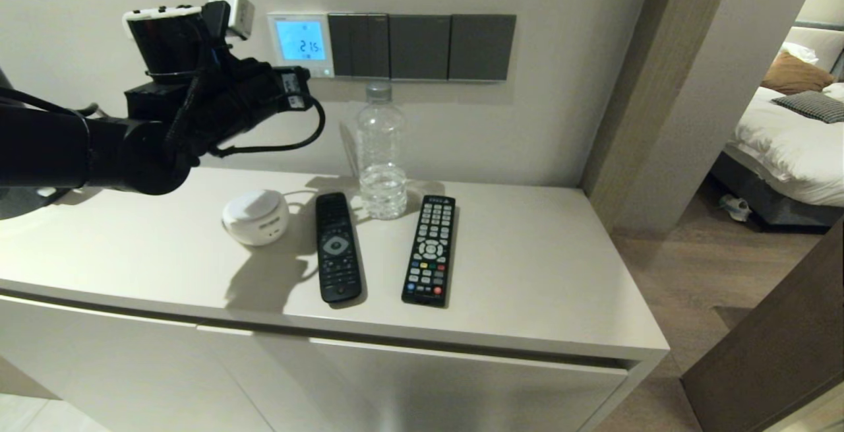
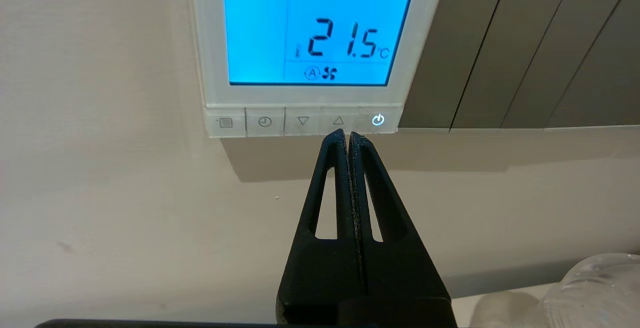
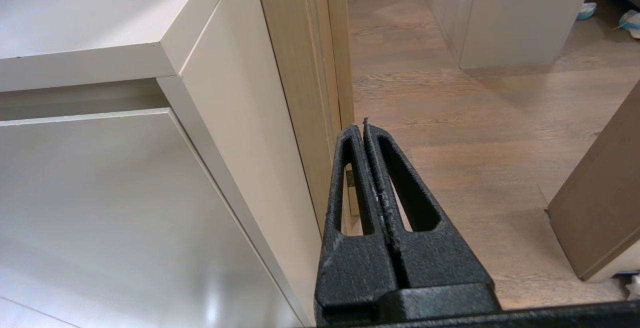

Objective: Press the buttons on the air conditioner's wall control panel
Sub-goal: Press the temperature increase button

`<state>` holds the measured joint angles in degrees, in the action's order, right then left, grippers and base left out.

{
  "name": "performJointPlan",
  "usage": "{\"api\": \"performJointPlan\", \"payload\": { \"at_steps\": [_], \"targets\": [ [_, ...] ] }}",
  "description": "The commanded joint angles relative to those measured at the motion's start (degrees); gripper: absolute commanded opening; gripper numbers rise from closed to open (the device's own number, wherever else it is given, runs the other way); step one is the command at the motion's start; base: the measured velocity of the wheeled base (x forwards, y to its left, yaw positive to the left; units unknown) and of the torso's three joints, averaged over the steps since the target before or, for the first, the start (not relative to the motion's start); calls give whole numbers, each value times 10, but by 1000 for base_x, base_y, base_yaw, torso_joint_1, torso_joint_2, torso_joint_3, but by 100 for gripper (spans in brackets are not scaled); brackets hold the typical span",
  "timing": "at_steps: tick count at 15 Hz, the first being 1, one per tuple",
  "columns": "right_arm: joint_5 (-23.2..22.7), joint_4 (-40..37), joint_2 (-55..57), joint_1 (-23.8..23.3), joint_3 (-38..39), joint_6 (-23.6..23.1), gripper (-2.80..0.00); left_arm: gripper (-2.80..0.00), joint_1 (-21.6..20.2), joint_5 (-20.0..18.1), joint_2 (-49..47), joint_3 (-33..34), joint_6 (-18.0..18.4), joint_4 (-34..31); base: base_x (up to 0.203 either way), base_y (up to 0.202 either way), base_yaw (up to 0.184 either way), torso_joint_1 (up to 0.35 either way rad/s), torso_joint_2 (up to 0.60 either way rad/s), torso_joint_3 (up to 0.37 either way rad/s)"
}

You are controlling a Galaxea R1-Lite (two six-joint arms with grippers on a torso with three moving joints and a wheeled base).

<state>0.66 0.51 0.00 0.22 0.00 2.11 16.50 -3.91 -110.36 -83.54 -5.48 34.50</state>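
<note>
Your left gripper (image 2: 347,135), jaws pressed together, points at the up-arrow button (image 2: 338,121) on the thermostat panel (image 2: 305,102); right gripper (image 3: 363,125) parked beside the cabinet (image 3: 240,117), jaws closed.

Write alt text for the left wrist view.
The left gripper, fingers shut, points at the up-arrow key in the row of buttons under the wall control panel, whose blue screen reads 21.5 °C. Dark grey switch plates adjoin the panel.

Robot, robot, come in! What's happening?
Left gripper shut, tip just below small white button row of white blue-screened wall panel. Right gripper shut, parked low. Nothing blocking.
</note>
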Motion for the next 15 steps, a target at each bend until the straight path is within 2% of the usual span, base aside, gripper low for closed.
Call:
{"api": "performJointPlan", "payload": {
  "at_steps": [1, 11, 13, 15],
  "targets": [
    [0, 0, 1, 0, 1, 0, -280, -280, 2, 0, -3, 1, -1, 2, 0, 0, 0, 0, 0, 0],
    [0, 0, 1, 0, 1, 0, -280, -280, 9, 0, 4, 9, -1, 3, 0, 0, 0, 0, 0, 0],
    [0, 0, 1, 0, 1, 0, -280, -280, 9, 6, 26, 30, -1, 6, 0, 0, 0, 0, 0, 0],
    [0, 0, 1, 0, 1, 0, -280, -280, 5, 21, 67, 81, 8, 27, 0, 0, 0, 0, 0, 0]
  ]
}}
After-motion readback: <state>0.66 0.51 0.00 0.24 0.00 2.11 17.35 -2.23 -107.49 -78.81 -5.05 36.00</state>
